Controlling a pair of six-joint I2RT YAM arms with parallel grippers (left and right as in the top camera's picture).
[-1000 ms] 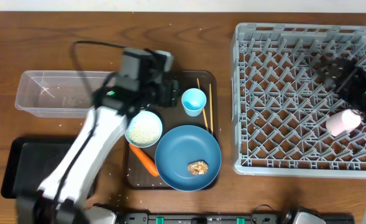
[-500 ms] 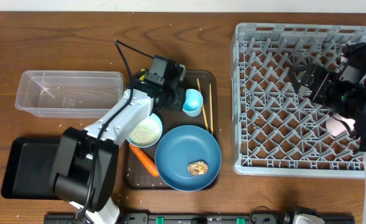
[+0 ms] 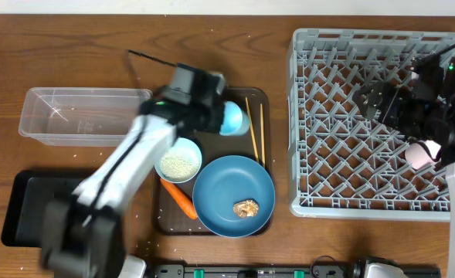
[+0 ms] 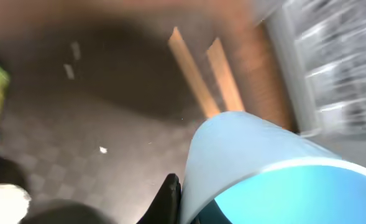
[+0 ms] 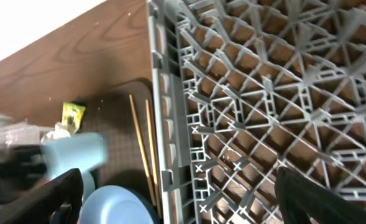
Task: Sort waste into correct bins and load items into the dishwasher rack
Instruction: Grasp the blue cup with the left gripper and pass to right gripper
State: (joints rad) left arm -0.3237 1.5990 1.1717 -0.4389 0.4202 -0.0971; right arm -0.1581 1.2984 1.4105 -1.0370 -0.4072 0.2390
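Pegs (image 3: 343, 139) of grey plastic criss-cross the square dishwasher rack (image 3: 366, 207).

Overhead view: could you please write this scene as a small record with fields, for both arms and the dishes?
left fingers: closed on the light blue cup, tilted, over the brown serving tray
right fingers: open, empty, above the dishwasher rack
pink cup: in the rack
blue plate: on the serving tray, a brown food lump on it
light blue bowl: on the tray, rice inside
carrot: on the tray, beside the plate
chopsticks: on the tray, right of the cup
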